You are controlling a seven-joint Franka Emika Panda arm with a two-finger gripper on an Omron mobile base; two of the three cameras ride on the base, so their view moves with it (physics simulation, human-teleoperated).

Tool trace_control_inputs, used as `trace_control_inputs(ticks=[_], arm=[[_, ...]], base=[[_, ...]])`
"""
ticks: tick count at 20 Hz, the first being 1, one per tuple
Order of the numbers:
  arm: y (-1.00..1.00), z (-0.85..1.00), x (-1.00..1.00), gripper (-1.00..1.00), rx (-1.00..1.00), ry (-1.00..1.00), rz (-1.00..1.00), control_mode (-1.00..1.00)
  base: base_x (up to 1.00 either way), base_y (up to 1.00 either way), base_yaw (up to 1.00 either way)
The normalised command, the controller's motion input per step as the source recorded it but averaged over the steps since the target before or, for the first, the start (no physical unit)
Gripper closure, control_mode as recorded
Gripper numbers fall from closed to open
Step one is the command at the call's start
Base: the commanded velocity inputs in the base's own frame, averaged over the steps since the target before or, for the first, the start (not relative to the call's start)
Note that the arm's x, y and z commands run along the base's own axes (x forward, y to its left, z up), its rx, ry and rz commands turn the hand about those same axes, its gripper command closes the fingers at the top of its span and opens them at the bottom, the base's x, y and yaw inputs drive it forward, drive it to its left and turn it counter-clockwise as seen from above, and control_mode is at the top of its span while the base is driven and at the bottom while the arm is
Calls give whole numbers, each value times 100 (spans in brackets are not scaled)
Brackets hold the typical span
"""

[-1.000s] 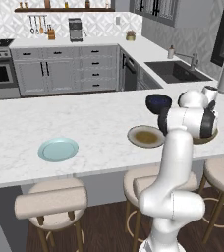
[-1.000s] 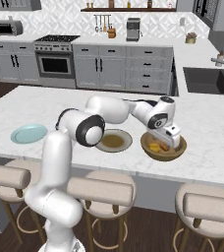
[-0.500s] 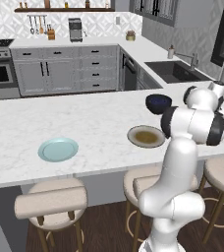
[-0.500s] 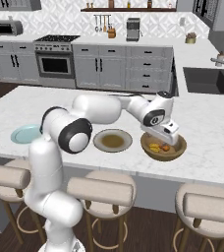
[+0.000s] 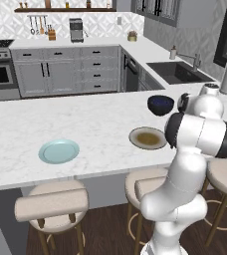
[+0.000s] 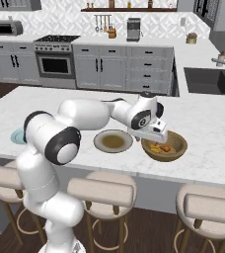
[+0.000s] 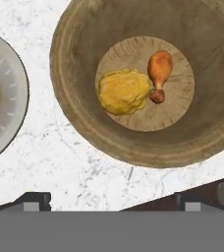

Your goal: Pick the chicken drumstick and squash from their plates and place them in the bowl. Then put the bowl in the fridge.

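Note:
The wooden bowl (image 7: 72, 64) stands on the marble island with the yellow squash (image 7: 123, 91) and the orange-brown chicken drumstick (image 7: 159, 69) lying side by side on its floor. My gripper (image 7: 113, 202) hangs open above the counter beside the bowl's rim, with nothing between its fingers. In the right base view the gripper (image 6: 153, 139) hovers at the left rim of the bowl (image 6: 181, 148). The olive-brown plate (image 6: 113, 141) lies just left of it, and the light blue plate (image 5: 58, 151) is farther left. The fridge is out of view.
A dark blue bowl (image 5: 160, 104) stands behind the olive-brown plate (image 5: 148, 138). Bar stools (image 6: 100, 190) line the island's near edge. A sink (image 5: 175, 72) and grey cabinets run along the back counter.
My hand has drawn back to the left from over the bowl's middle to its left rim. The squash and drumstick stay in the bowl.

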Motion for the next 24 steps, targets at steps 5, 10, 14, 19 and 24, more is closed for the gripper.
trace_control_inputs(ticks=[5, 10, 14, 19, 24], arm=[[39, -8, 20, -100, -8, 2, 12, -100], [23, -22, 46, -100, -6, 6, 9, -100], [1, -29, 75, -100, -1, 0, 1, -100], [-15, -16, 49, -100, 0, 0, 0, -100], [-37, 0, 12, -100, 3, 1, 0, -100]], base=[[0, 0, 0], [0, 0, 0], [0, 0, 0], [0, 0, 0], [0, 0, 0]])
